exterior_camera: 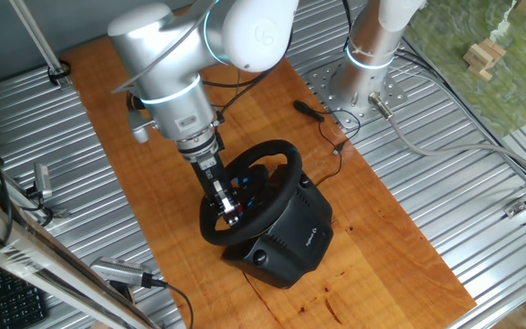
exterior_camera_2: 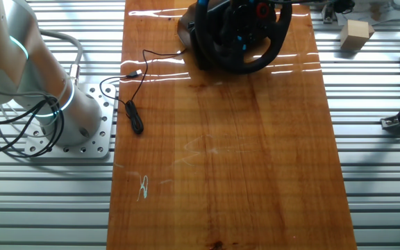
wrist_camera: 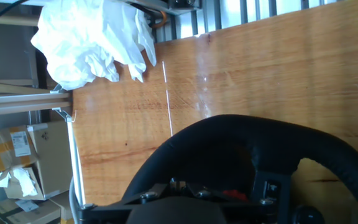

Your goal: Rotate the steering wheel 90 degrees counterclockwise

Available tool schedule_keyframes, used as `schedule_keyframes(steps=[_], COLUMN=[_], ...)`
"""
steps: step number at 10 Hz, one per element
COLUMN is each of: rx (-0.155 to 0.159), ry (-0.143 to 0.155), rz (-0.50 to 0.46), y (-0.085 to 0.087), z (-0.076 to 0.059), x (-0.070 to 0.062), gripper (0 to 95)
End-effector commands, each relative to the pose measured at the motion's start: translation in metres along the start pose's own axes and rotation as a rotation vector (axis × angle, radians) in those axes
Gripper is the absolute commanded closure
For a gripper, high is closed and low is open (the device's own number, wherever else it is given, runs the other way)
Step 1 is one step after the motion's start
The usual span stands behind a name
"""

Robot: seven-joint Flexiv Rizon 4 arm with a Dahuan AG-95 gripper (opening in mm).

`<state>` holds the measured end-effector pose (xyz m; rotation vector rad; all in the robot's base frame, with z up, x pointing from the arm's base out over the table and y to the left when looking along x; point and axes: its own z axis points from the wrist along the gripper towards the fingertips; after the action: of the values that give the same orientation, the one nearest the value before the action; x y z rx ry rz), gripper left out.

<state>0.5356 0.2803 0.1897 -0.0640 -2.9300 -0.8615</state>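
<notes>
In one fixed view, the steering wheel (exterior_camera: 251,192) sits on its boxy black base (exterior_camera: 286,239) near the middle of the wooden bench (exterior_camera: 163,174), its face tilted up and to the left. The hand (exterior_camera: 229,208) reaches down from the upper left into the wheel's opening, near the lower-left arc of the rim and just beside the hub. From here I cannot tell whether the fingers are clamped on a spoke or merely resting inside.

In the other fixed view, the steering wheel (exterior_camera_2: 255,38) lies at the far edge of the bench (exterior_camera_2: 221,153); the hand is cut off by the frame.

In the hand view, the rim (wrist_camera: 229,140) arcs across directly ahead of the fingers, with the hub buttons (wrist_camera: 235,194) below. The turn probably depends on this closeness: the hand is inside the rim, off-centre from the hub, so a sweep around the hub would carry the wheel.
</notes>
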Motion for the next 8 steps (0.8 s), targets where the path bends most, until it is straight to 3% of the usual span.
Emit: schedule_keyframes(steps=[1, 8], rx=[0.004, 0.001], ry=[0.003, 0.028], rz=[0.003, 0.012], y=[0.0007, 0.0042], z=[-0.0003, -0.0005], x=[0.0011, 0.0082], gripper=[95.0, 95.0])
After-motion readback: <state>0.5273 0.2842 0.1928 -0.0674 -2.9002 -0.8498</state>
